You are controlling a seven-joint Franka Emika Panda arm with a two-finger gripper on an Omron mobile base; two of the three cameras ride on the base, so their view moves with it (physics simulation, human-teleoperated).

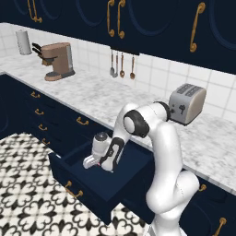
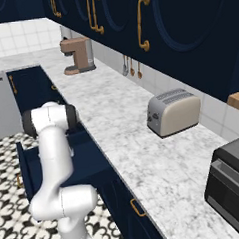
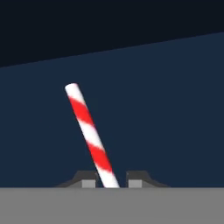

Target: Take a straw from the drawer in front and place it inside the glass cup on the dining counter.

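From the left base camera I see the drawer (image 1: 99, 177) pulled open below the marble worktop (image 1: 115, 99), its brass handle (image 1: 73, 190) facing the patterned floor (image 1: 27, 203). My arm bends down over it, and the gripper (image 1: 90, 162) sits low inside the drawer, close to its bottom. From this side I cannot tell how far the fingers are apart. A toaster (image 1: 186, 103) stands on the worktop behind the arm, a coffee machine (image 1: 57, 61) farther left.

From the right base camera the arm's shoulder and elbow stand in front of the open drawer (image 2: 89, 161). The toaster (image 2: 172, 112) sits mid-worktop, the coffee machine (image 2: 77, 55) at the far end, and a dark microwave (image 2: 231, 185) at the right edge.

In the hand camera the straw (image 3: 89, 133), red and white striped, rises tilted to the upper left against the dark blue drawer floor (image 3: 175, 109). Its lower end sits between the two fingertips (image 3: 89, 180) of the gripper (image 3: 111, 181), which stand close on either side; I cannot tell whether they actually pinch it.
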